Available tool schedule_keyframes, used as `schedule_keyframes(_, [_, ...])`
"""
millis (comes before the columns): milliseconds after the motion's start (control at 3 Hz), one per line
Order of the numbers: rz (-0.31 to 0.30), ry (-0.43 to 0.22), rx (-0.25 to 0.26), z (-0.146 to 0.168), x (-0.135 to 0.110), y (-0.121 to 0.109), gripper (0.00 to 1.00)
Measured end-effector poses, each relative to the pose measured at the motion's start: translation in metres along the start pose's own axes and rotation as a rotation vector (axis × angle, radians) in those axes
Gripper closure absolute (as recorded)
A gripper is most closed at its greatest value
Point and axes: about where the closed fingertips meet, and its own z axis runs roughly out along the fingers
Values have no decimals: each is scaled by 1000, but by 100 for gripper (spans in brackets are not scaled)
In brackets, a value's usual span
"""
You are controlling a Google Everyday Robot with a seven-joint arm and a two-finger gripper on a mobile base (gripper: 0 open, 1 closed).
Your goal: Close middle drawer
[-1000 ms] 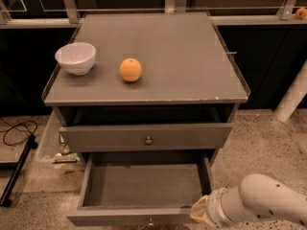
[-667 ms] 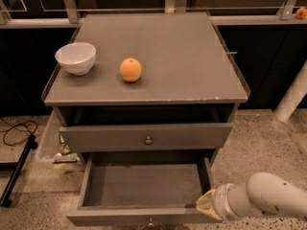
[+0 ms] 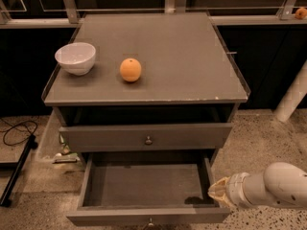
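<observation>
The middle drawer (image 3: 144, 183) is pulled far out of the grey cabinet (image 3: 158, 47). Its shallow box is empty, and its front (image 3: 110, 217) lies along the bottom edge of the view with a small round knob (image 3: 150, 222) at centre. My gripper (image 3: 216, 191) is at the end of a white arm (image 3: 273, 186) coming in from the right. It sits just outside the drawer's right side wall, near the front right corner. Whether it touches the drawer does not show.
Above the open drawer is another grey drawer front (image 3: 144, 137) with a knob (image 3: 148, 140). On the cabinet top stand a white bowl (image 3: 76, 57) and an orange (image 3: 130, 70). A black cable (image 3: 17, 131) lies on the floor at left, and a white post (image 3: 292, 97) stands at right.
My gripper has moved a little to the right and up in the view, along the drawer's right side. The drawer stands as far open as before.
</observation>
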Motion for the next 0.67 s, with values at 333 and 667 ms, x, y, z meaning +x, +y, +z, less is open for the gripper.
schedule_keyframes(333, [-10,-5,-24,9,1,13,100])
schedule_keyframes(667, [1,-12,-65,34,12,33,100])
